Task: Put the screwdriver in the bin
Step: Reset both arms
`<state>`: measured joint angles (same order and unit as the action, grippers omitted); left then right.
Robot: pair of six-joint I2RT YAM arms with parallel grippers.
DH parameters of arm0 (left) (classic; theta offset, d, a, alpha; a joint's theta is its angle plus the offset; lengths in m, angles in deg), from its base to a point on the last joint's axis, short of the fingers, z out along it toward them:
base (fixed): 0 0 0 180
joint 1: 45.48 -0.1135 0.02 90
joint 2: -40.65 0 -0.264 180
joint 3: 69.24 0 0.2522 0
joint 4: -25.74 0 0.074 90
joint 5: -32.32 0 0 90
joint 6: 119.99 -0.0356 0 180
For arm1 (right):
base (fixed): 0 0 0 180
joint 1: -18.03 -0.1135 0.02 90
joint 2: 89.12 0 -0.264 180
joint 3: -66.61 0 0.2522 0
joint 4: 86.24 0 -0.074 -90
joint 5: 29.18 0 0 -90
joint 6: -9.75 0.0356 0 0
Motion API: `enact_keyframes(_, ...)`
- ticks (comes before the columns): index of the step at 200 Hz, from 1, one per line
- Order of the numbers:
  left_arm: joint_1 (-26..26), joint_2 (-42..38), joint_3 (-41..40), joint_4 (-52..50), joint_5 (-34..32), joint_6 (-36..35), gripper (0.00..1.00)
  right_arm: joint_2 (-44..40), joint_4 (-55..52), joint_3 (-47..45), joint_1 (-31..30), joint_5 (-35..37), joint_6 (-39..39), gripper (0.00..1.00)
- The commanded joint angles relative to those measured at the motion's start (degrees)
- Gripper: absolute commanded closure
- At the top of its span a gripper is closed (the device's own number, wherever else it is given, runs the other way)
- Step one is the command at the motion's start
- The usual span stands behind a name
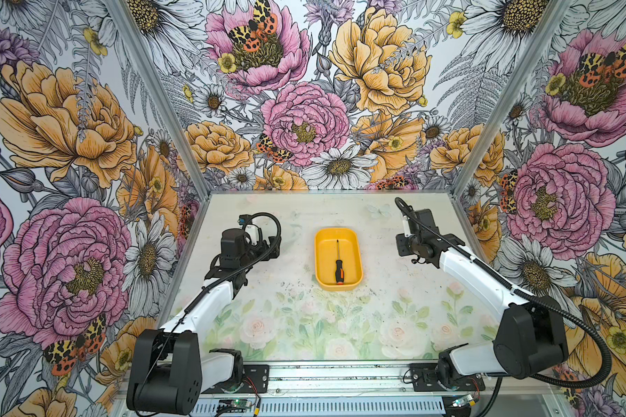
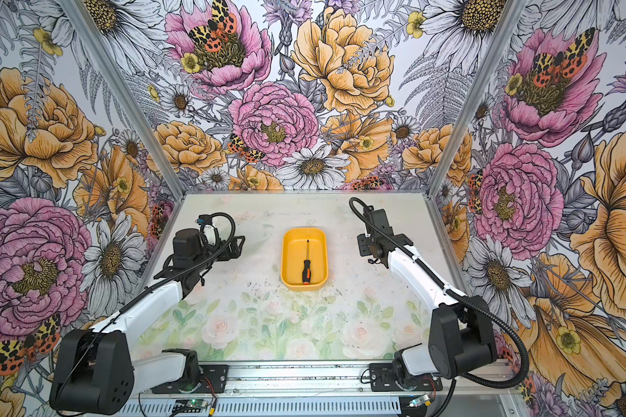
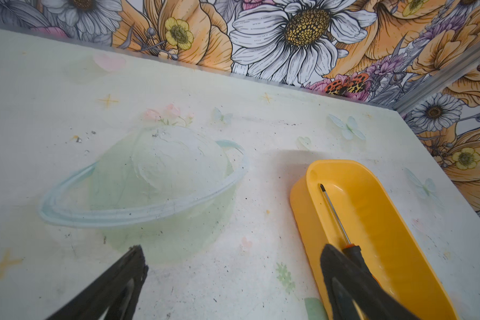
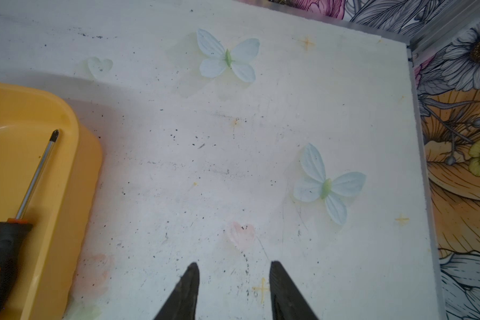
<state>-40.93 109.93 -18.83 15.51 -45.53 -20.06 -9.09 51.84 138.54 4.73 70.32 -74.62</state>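
Note:
The screwdriver, with a black handle, orange stripe and thin metal shaft, lies lengthwise inside the yellow-orange bin at the table's middle; both top views show this, screwdriver in bin. My left gripper hovers open and empty to the left of the bin, and one finger hides part of the screwdriver's handle. My right gripper is over bare table to the right of the bin. Its jaws stand apart with nothing between them, and the screwdriver lies free.
The patterned table is walled on three sides by floral panels. Both arm bases sit on a rail at the front edge. Nothing but the bin stands on the table.

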Motion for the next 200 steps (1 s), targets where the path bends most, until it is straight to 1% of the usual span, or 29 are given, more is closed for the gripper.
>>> enact_keyframes(1, -1.9, -1.7, -2.5, 7.2, -2.9, -3.2, 0.01, -2.2, 9.9, -3.4, 3.3, -3.0, -2.9, 0.57)
enact_keyframes(28, -4.6, -0.3, -3.6, 10.6, -3.1, -4.5, 0.01, -1.9, 18.1, -8.1, 7.8, -6.2, -3.9, 0.57)
enact_keyframes(55, -6.8, 3.0, -3.7, 13.3, -3.4, -5.0, 0.01, -1.5, 26.7, -12.4, 13.1, -14.4, -3.5, 0.58)
enact_keyframes(70, -7.7, 4.6, -4.1, 15.9, -2.7, -5.2, 0.01, -1.8, 31.3, -15.2, 14.5, -16.6, -3.9, 0.58)
enact_keyframes(107, -8.1, 6.3, -8.1, 25.7, -3.1, -5.6, 0.01, -2.8, 38.0, -19.7, 14.9, -16.0, -4.7, 0.58)
enact_keyframes(149, -8.3, 6.6, -9.5, 27.5, -3.5, -6.2, 0.01, -0.5, 50.0, -25.4, 15.1, -15.8, -4.0, 0.58)
enact_keyframes(176, -8.3, 5.7, -13.9, 33.7, -4.9, -6.7, 0.01, 1.5, 55.7, -27.9, 15.0, -16.2, -3.7, 0.58)
enact_keyframes(200, -8.3, 4.7, -17.9, 40.2, -6.2, -6.9, 0.01, 1.8, 57.8, -28.8, 15.0, -15.3, -3.2, 0.58)
